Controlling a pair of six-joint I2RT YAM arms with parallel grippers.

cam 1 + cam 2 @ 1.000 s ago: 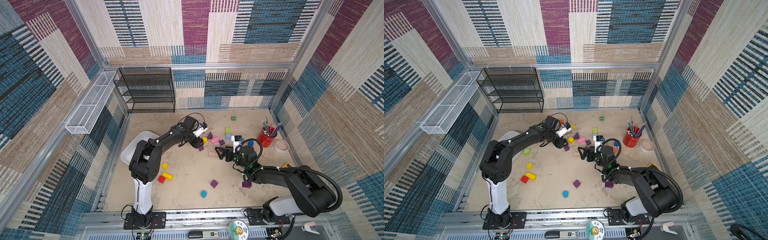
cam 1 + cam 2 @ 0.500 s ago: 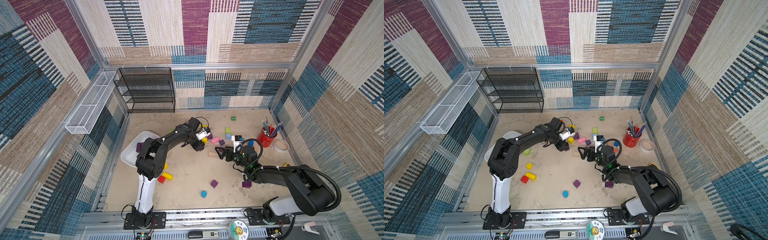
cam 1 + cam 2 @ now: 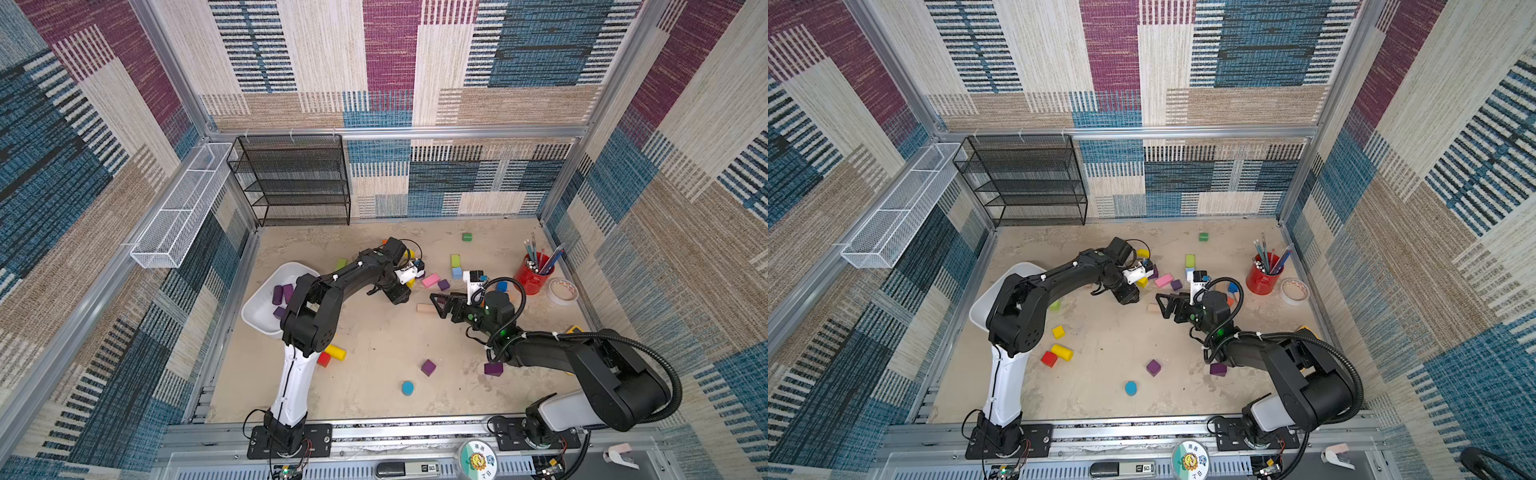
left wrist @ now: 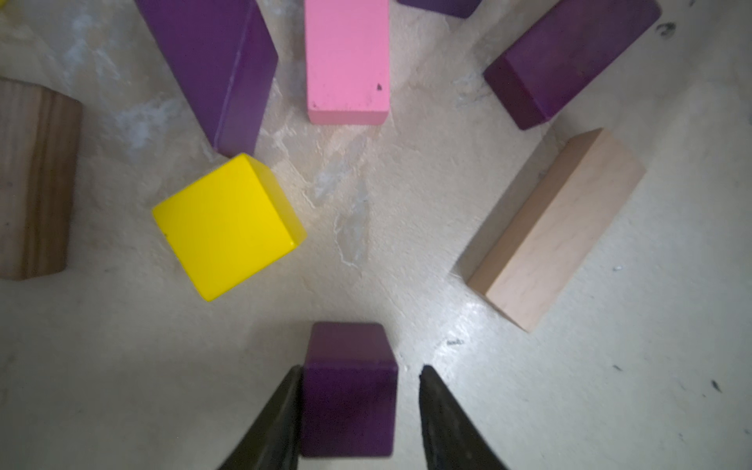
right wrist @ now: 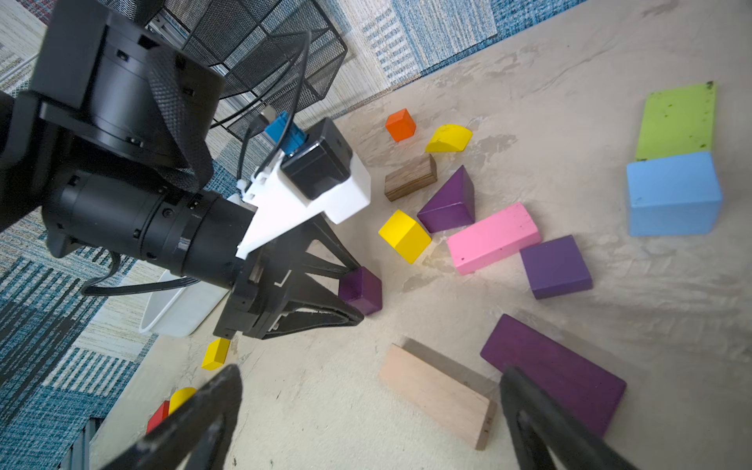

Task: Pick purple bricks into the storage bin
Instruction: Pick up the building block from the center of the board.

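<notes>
I have the left pincer down at the sandy desk, jaws partly open around a small dark-purple wooden cube — one finger touches it, the other stands just off. The right pincer gapes wide, empty, above a pale wooden bar. The shallow white plastic storage bin sits well apart at the desk's left edge — three purple bricks inside.

Purple cube sits on bare floor — yellow cube near, pale wood bar farther; open lane between them toward pink bar.
</notes>
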